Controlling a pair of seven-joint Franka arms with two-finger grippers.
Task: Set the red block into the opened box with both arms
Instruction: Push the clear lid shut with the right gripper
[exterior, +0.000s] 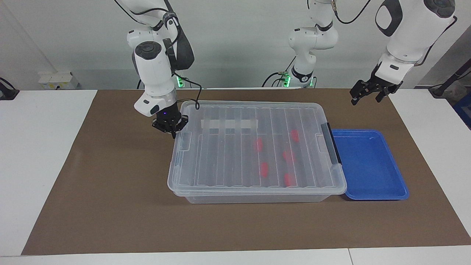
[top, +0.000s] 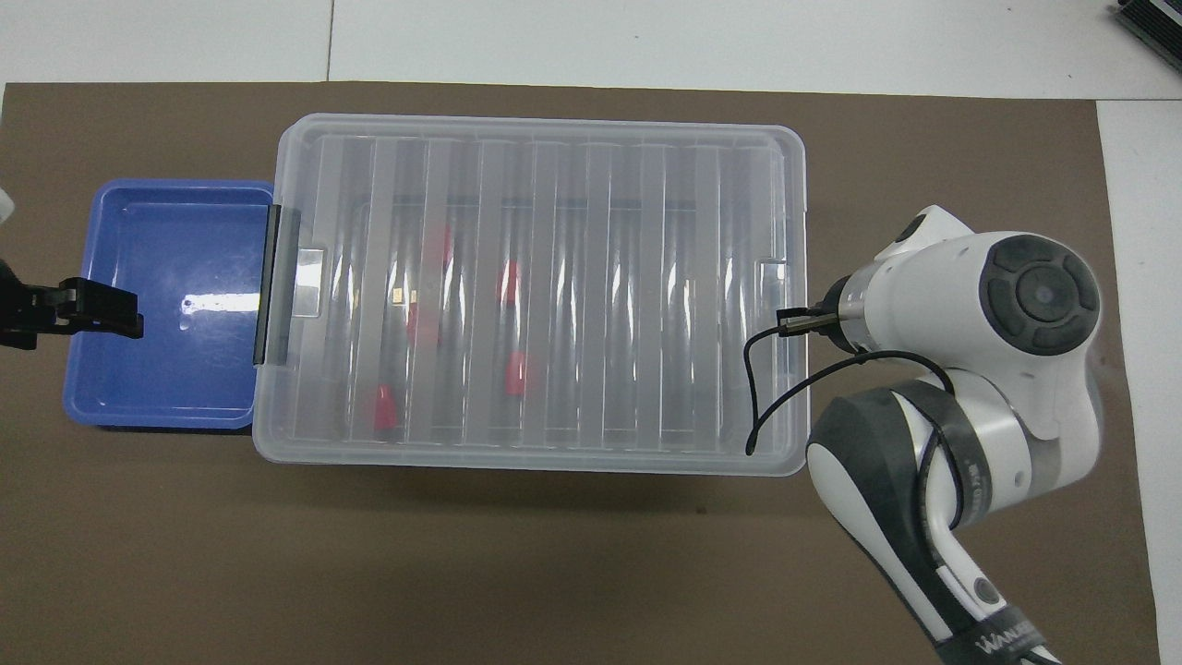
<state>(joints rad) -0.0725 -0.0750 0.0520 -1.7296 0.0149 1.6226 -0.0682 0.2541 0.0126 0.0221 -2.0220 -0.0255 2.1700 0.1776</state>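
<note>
The clear box stands mid-table with its ribbed lid lying squarely on top. Several red blocks lie inside and show blurred through the lid; they show in the overhead view too. My right gripper is shut, its tips against the lid's end edge toward the right arm's end of the table. In the overhead view the right wrist only partly hides it. My left gripper hangs open in the air by the blue tray, holding nothing.
A shallow blue tray sits on the brown mat beside the box, toward the left arm's end. A black handle runs along the box's end next to the tray. A black cable loops from the right wrist over the lid's corner.
</note>
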